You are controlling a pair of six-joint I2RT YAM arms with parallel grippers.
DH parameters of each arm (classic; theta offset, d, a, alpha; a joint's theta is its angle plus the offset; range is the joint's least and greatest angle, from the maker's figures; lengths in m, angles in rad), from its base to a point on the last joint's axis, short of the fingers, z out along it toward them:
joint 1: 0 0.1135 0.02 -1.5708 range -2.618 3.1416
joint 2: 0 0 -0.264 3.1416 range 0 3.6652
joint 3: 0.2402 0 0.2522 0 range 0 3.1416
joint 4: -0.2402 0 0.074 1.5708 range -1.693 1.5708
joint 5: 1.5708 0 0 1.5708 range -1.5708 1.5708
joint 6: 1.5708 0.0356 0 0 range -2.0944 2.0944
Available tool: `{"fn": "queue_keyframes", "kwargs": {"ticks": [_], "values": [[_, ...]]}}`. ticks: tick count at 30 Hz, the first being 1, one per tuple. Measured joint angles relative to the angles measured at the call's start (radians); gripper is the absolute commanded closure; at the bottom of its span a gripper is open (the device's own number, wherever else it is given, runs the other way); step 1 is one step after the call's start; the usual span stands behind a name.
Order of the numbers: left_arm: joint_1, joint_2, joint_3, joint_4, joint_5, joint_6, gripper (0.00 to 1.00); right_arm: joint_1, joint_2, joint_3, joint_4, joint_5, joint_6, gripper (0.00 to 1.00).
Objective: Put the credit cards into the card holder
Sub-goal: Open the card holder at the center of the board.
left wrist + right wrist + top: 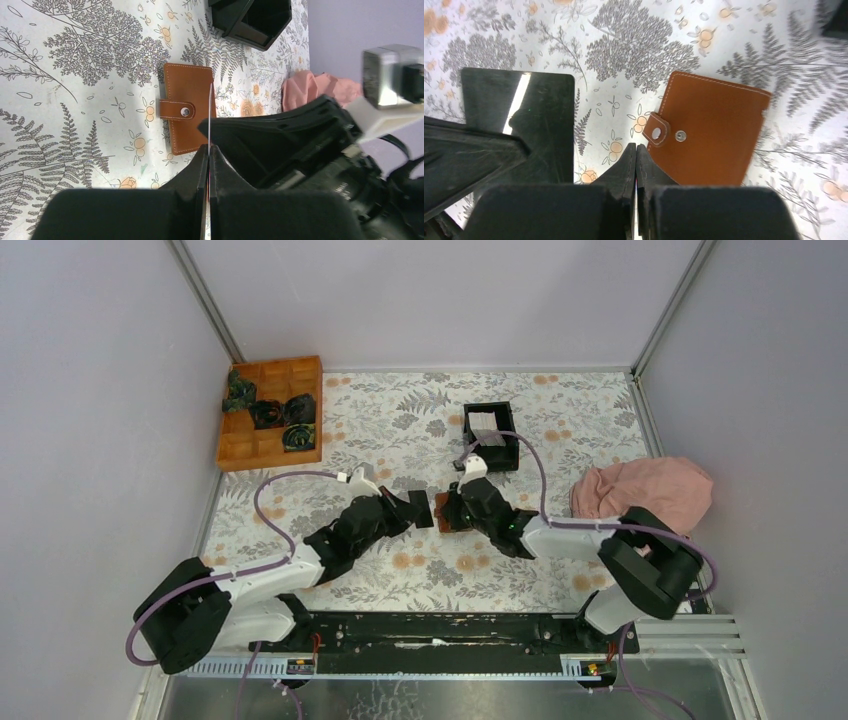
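Where the flower-printed table [400,430] spreads under both arms, an orange wooden compartment tray [270,366] sits at its far left, a crumpled pink cloth [640,490] at its right edge, and a black square box [512,436] with pale credit cards [485,423] inside it at the far middle. Near the centre, the card holder [714,135] lies flat and folded, a reddish-brown leather-like wallet with pale stitching along its edges and a short strap tab with a metal snap; a second stud is on its face. The right gripper [636,150] is closed on nothing visible, its tips just beside that tab. The left gripper [209,150] pinches one card [524,120] upright, its face dark and glossy.
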Motion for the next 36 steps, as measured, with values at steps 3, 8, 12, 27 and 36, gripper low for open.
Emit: {"fn": "queue_keyframes", "kwargs": {"ticks": [3,8,12,27,36], "values": [[0.000,0.018,0.013,0.001,0.005,0.011,1.00,0.000,-0.080,-0.020,-0.038,0.056,0.001,1.00],[-0.010,0.105,0.093,-0.012,0.023,0.066,1.00,0.000,-0.134,-0.029,-0.118,0.155,0.009,1.00],[-0.031,0.179,0.216,-0.063,0.025,0.130,1.00,-0.001,-0.119,-0.029,-0.165,0.192,0.017,1.00],[-0.082,0.399,0.430,-0.285,-0.055,0.265,1.00,-0.003,-0.028,-0.029,-0.167,0.214,0.072,1.00],[-0.090,0.487,0.495,-0.352,-0.099,0.294,1.00,-0.007,0.002,-0.029,-0.134,0.214,0.090,1.00]]}}
